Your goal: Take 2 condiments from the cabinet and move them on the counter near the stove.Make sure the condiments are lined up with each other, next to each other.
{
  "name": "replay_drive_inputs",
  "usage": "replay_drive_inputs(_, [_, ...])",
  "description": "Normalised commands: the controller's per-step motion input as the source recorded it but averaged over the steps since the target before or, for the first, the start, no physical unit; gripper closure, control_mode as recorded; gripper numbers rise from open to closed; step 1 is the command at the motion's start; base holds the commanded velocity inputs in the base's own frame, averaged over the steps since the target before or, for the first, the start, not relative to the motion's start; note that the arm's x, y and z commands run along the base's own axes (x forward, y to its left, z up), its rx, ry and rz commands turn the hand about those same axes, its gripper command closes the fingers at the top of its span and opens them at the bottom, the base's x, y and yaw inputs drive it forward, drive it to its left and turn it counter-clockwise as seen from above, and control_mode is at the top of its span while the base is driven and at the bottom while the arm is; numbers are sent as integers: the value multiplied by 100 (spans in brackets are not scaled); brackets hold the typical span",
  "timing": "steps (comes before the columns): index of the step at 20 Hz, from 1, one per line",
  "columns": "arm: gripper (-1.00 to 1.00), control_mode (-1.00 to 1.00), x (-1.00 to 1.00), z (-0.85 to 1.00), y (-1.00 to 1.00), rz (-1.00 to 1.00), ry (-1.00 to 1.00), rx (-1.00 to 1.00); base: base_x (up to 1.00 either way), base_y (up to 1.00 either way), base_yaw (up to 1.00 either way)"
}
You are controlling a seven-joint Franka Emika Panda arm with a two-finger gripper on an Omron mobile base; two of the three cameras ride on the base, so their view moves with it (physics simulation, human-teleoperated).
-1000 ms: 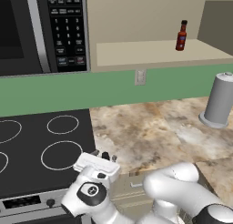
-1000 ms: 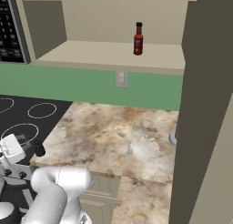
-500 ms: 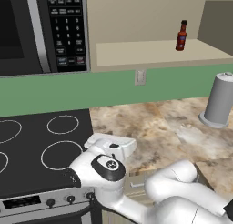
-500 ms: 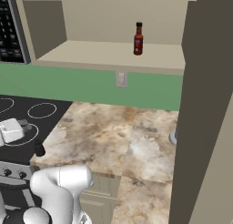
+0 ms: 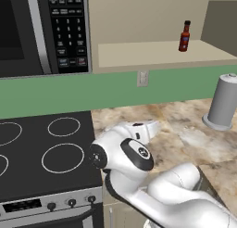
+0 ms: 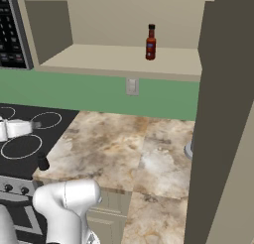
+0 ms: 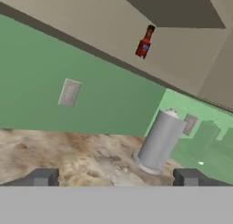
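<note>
The slim red-brown sauce bottle (image 5: 184, 36) (image 6: 151, 42) (image 7: 144, 43) stands upright on the pale shelf of the beige cabinet (image 5: 162, 53) (image 6: 119, 59). A short black shaker (image 6: 43, 161) stands on the mottled counter (image 6: 129, 144) (image 5: 185, 134), right beside the black stove (image 5: 46, 153) (image 6: 25, 139). My gripper (image 7: 116, 178) (image 5: 155, 126) (image 6: 33, 124) hovers high, well above the level of the counter. It is open with nothing between its fingers and faces the back wall, at about shelf height. In the left base view my arm hides the shaker.
A tall grey cylinder (image 5: 223, 102) (image 7: 159, 141) on a round base stands on the counter to the right. A black microwave (image 5: 41, 30) hangs above the stove. The open cabinet door (image 6: 223, 114) juts out on the right. A wall outlet (image 5: 142, 78) sits under the shelf.
My hand has risen from the stove's front edge and swung back and right toward the counter. The shaker and the bottle have stayed put.
</note>
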Motion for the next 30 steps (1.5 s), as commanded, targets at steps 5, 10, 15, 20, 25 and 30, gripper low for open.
replay_drive_inputs(5, [-100,-100,-11,89,-21,0,37,0,0,0,0])
replay_drive_inputs(10, [-100,-100,-1,83,-20,0,44,0,0,0,0])
replay_drive_inputs(15, [-100,-100,2,22,-35,0,25,10,0,0,0])
replay_drive_inputs(20, [-100,-100,5,0,-55,0,8,27,0,0,0])
replay_drive_inputs(25, [-100,-100,10,0,-38,0,-4,16,0,0,0])
replay_drive_inputs(30, [-100,-100,15,0,-23,0,-23,0,0,0,0])
